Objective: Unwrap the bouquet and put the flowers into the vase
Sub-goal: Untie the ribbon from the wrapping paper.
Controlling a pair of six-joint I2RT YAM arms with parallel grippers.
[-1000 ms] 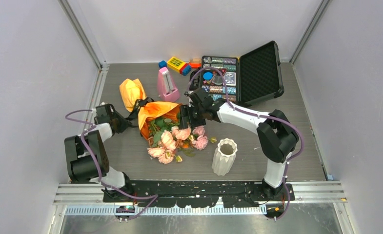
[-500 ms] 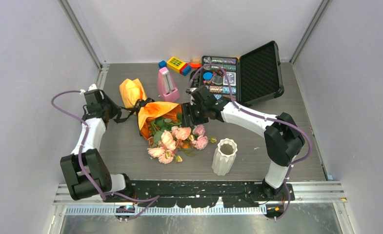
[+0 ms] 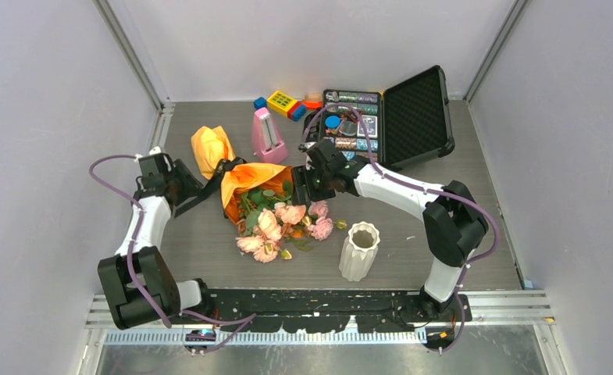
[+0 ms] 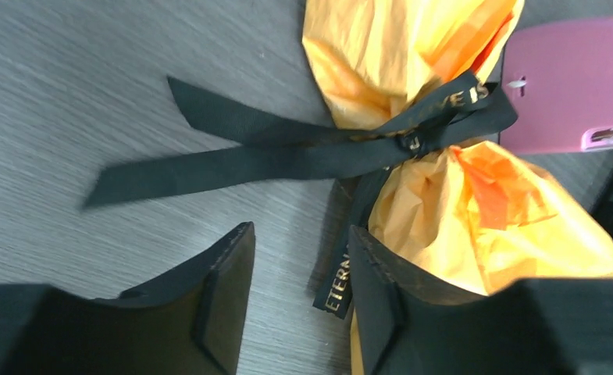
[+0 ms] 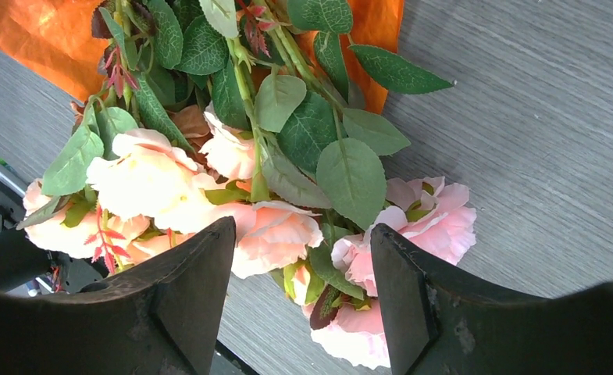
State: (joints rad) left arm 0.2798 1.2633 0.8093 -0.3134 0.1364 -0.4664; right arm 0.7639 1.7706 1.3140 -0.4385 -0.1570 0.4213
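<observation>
Left gripper [image 4: 299, 234] is standing with its jaws apart and gripping nothing; we are seeing only bare table [image 4: 92, 94] and one loose ribbon tail [image 4: 334, 281] in the gap. We are locating the black ribbon bow [image 4: 412, 141] ahead of this gripper and off to its right, cinching the orange paper [image 4: 482, 219] at the neck of the bouquet [image 3: 248, 183]. The bouquet's long axis is running from that tied neck, nearest the left arm, toward the flowers [image 5: 272, 226] lying under the right gripper [image 5: 303, 234], which is hanging wide open and holding nothing. We are judging the knot to be the left arm's job. The vase [image 3: 359, 250] is standing upright, apart from the blooms, on the right arm's side.
</observation>
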